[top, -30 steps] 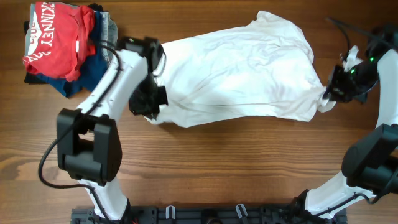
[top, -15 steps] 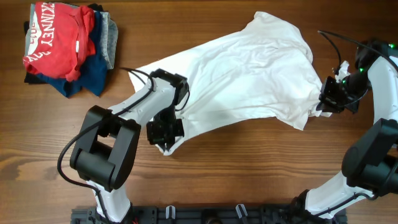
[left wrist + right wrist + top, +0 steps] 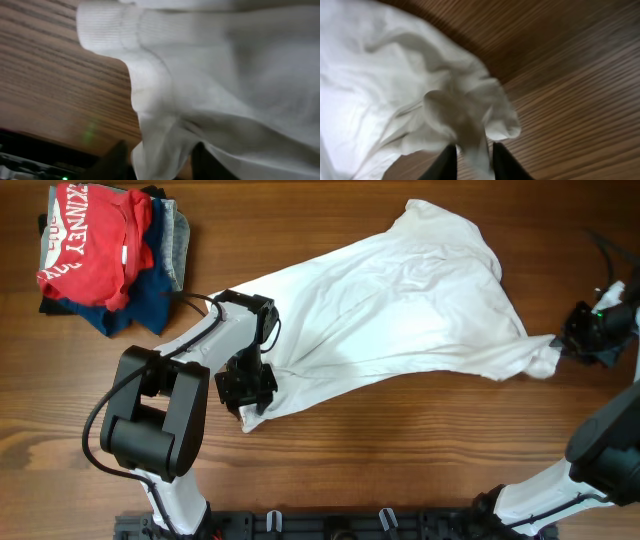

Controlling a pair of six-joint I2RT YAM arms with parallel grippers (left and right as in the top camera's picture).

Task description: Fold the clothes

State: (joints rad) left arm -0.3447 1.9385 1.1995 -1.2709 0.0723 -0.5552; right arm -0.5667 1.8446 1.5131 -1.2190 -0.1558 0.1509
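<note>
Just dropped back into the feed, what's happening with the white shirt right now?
The white T-shirt lies stretched across the wooden table, not folded yet. The left tool is at one corner, the right tool at a bunched end opposite, with cloth between the jaws of each; whether either is clamping is unclear. The red T-shirt sits on a pile at the table's far left.
</note>
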